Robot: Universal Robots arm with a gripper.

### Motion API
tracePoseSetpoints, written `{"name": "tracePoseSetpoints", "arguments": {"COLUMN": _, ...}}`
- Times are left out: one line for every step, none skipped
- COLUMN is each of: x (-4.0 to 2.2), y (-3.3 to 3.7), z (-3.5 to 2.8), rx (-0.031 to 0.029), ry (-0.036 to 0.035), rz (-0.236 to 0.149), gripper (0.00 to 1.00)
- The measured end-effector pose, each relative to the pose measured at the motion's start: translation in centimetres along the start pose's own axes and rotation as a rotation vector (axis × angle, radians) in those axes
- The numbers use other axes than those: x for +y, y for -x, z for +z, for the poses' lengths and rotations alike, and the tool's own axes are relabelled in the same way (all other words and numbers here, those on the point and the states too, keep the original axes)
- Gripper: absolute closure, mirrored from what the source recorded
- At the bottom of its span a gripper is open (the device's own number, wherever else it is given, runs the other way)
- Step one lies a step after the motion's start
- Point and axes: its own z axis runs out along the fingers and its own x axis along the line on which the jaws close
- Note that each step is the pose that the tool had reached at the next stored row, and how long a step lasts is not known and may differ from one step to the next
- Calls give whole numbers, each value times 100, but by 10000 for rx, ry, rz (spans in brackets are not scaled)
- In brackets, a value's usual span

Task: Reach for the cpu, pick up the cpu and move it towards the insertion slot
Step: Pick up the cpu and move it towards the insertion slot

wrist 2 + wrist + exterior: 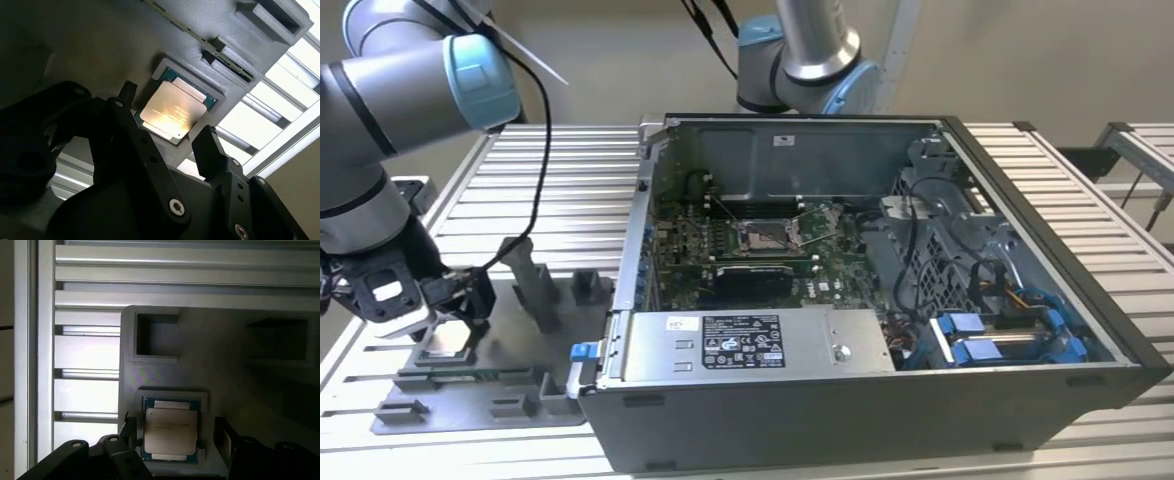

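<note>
Gripper (pixel 168 111): jaws spread apart and clamped on nothing; it hangs low over the plate at the exterior view's left.
Fingers (pixel 129 429): in both wrist views one stands on each side of the cpu, with a sliver of gap on either side and no contact to be seen.
Cpu (pixel 170 432): straight under the gripper, between the fingertips; it lies flat, pale face up, seated in a shallow square recess.
Plate (pixel 467 400): grey, beneath the gripper; it holds the recess with the cpu.
Posts (pixel 540 290): grey, upright on the plate, just beside the gripper on the side toward the case.
Slot (pixel 767 235): well apart from the gripper, toward the exterior view's right; silver frame, dark centre, green board around it.
Case (pixel 854 420): open on top, with the slot inside it; it stands beside the plate, beyond the posts from the gripper.
Table (pixel 574 170): slatted metal, under both plate and case.
</note>
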Motion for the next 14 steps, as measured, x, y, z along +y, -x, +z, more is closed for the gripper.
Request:
{"name": "tracePoseSetpoints", "arguments": {"x": 0, "y": -5, "z": 12, "rx": -1, "ry": 1, "rz": 0, "gripper": 0}}
{"name": "tracePoseSetpoints", "arguments": {"x": -1, "y": -11, "z": 23, "rx": 0, "ry": -1, "rz": -1, "gripper": 0}}
{"name": "tracePoseSetpoints", "arguments": {"x": -1, "y": -15, "z": 33, "rx": -1, "ry": 0, "rz": 0, "gripper": 0}}
{"name": "tracePoseSetpoints", "arguments": {"x": -2, "y": -17, "z": 40, "rx": 0, "ry": -1, "rz": -1, "gripper": 0}}
{"name": "tracePoseSetpoints", "arguments": {"x": -2, "y": -17, "z": 42, "rx": 1, "ry": -2, "rz": 0, "gripper": 0}}
{"name": "tracePoseSetpoints", "arguments": {"x": -2, "y": -17, "z": 42, "rx": 3, "ry": -3, "rz": 0, "gripper": 0}}
{"name": "tracePoseSetpoints", "arguments": {"x": -2, "y": -18, "z": 44, "rx": 2, "ry": -3, "rz": 0, "gripper": 0}}
{"name": "tracePoseSetpoints", "arguments": {"x": -2, "y": -18, "z": 46, "rx": 0, "ry": -1, "rz": 1, "gripper": 0}}
{"name": "tracePoseSetpoints", "arguments": {"x": -2, "y": -18, "z": 47, "rx": -1, "ry": 0, "rz": 2, "gripper": 0}}
{"name": "tracePoseSetpoints", "arguments": {"x": -3, "y": -17, "z": 47, "rx": -1, "ry": 0, "rz": 1, "gripper": 0}}
{"name": "tracePoseSetpoints", "arguments": {"x": -3, "y": -17, "z": 47, "rx": 0, "ry": -1, "rz": 1, "gripper": 0}}
{"name": "tracePoseSetpoints", "arguments": {"x": -3, "y": -17, "z": 47, "rx": 0, "ry": -1, "rz": 0, "gripper": 0}}
{"name": "tracePoseSetpoints", "arguments": {"x": -4, "y": -17, "z": 47, "rx": 1, "ry": -1, "rz": 0, "gripper": 0}}
{"name": "tracePoseSetpoints", "arguments": {"x": -4, "y": -17, "z": 47, "rx": 1, "ry": -1, "rz": 1, "gripper": 0}}
